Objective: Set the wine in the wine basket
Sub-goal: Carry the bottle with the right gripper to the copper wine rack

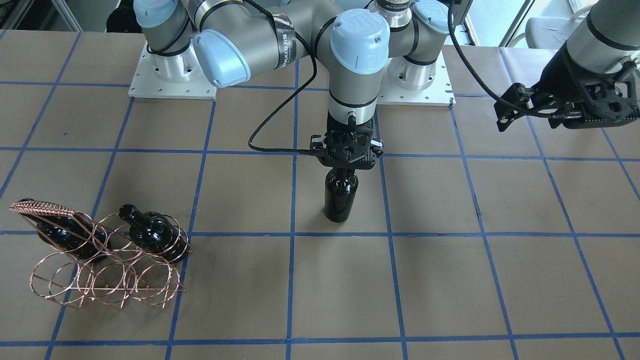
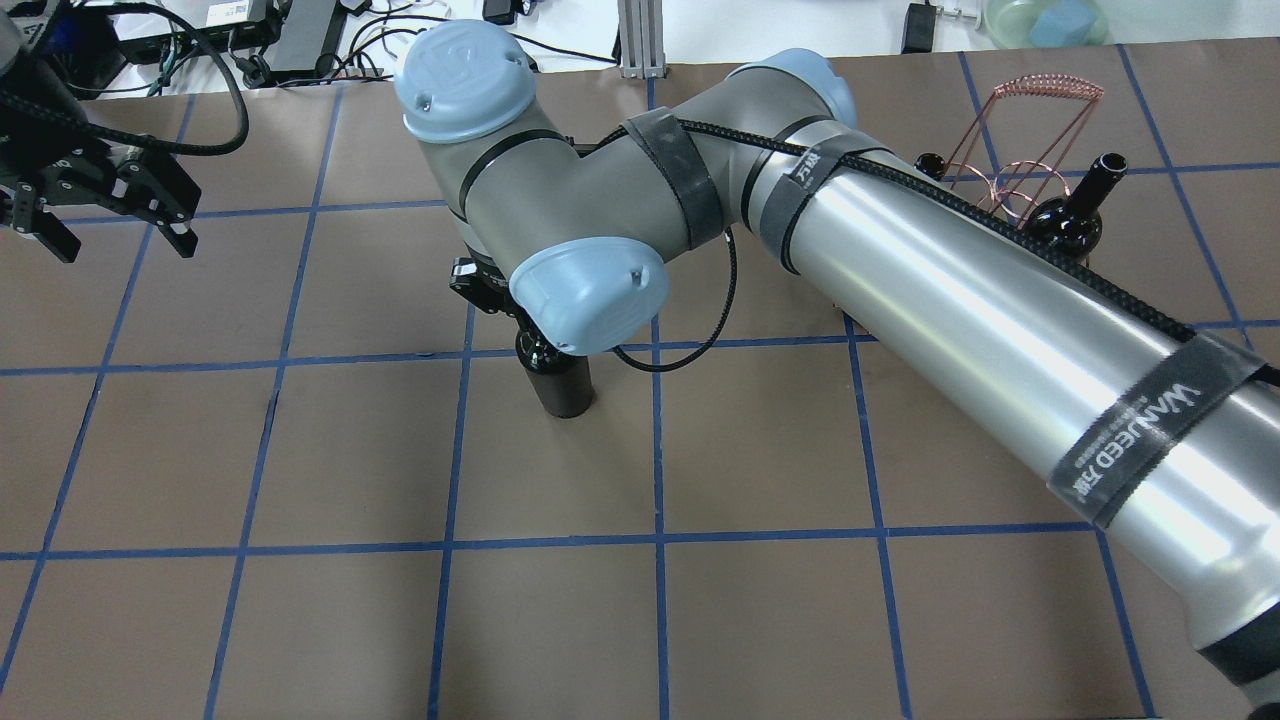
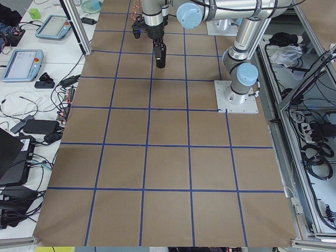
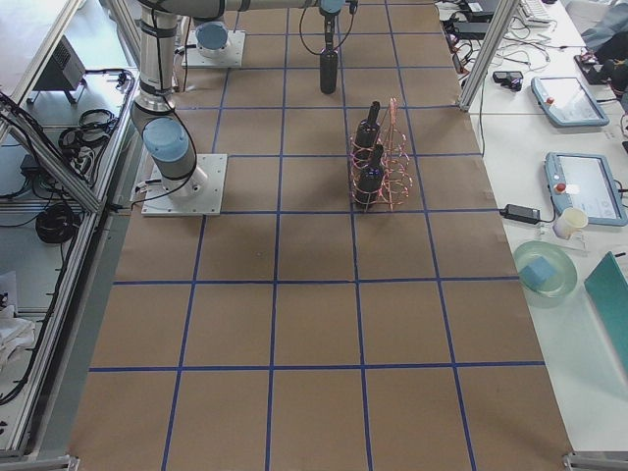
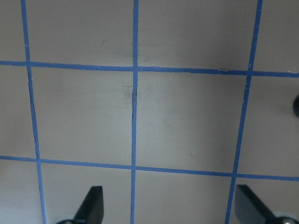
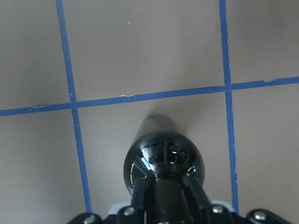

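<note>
A black-green wine bottle (image 1: 340, 195) stands upright near the table's middle; it also shows in the overhead view (image 2: 562, 385). My right gripper (image 1: 341, 167) comes down from above and is shut on its neck, as the right wrist view (image 6: 168, 186) shows over the bottle's shoulders (image 6: 163, 149). The copper wire wine basket (image 1: 105, 280) stands far off on my right side and also shows in the overhead view (image 2: 1030, 130). Two like bottles (image 1: 155, 232) (image 1: 65, 230) lie in its upper rings. My left gripper (image 1: 525, 107) hangs open and empty over my left side, with bare table below its fingers (image 5: 93, 203).
The two arm base plates (image 1: 172, 87) sit at the robot's edge of the table. My right arm's long link (image 2: 1000, 330) spans the right half of the overhead view and hides part of the basket. A bench with tablets and cables runs along the table's edge across from the robot.
</note>
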